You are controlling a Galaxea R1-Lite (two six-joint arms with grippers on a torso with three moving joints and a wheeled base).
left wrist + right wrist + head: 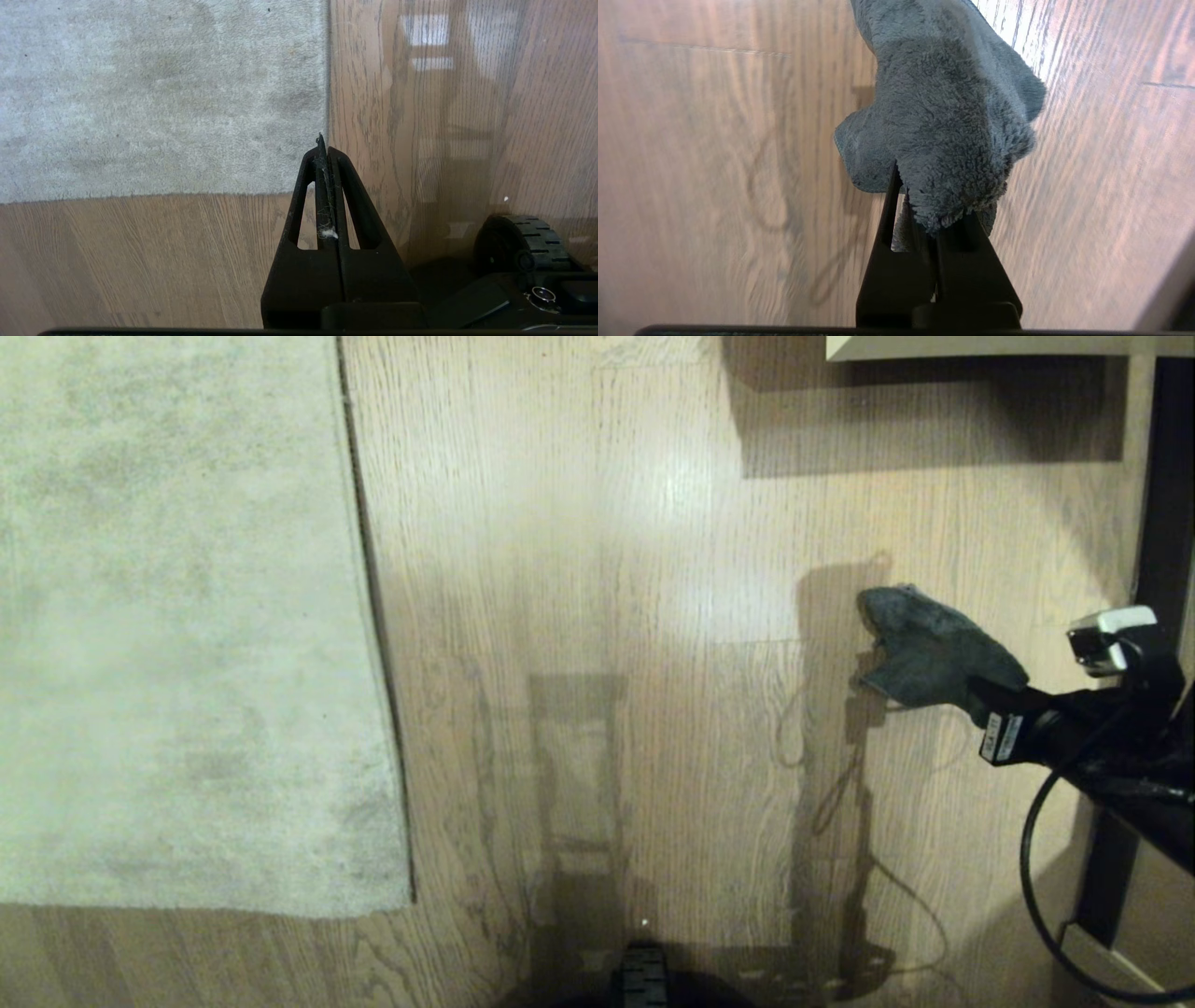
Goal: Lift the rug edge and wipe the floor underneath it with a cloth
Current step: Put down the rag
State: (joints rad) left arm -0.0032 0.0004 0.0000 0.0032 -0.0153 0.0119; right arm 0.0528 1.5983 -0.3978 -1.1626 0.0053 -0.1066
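So, early stage: the cloth is in hand, the rug is not yet lifted. The right tool (971,695) is pinching the cloth (924,649) by one bunched end; the rest of the rag sticks out past the tips and hangs free above the floor (607,569), not touching it as far as the head view shows. In the right wrist view the cloth (943,116) hides the tips of the right tool (924,219), jaws pressed on the fabric.

The left tool (324,144) is pressed together, holding nothing, just some lint on the fingers (327,231). It does not show in the head view. Its tip points at the rug (140,93) corner, where the side edge meets the near edge; whether it touches the pile I cannot tell.

The rug (177,616) lies flat, well apart from the right tool, across a wide stretch of bare planks. Judged next: the left tool has to spread, get under the rug's edge at that corner and raise it, then the right tool carries the cloth over to the exposed floor.

Around: a pale furniture edge (980,345) casting a shadow ahead of the right tool, a dark upright panel (1167,476) beside it, the arm's black cable (1032,859) looping low behind it, a base wheel (518,242) beside the left tool. Nothing lies between cloth and rug. Risk, as a guess: the flat edge gives little to grab, and the cable could drag.
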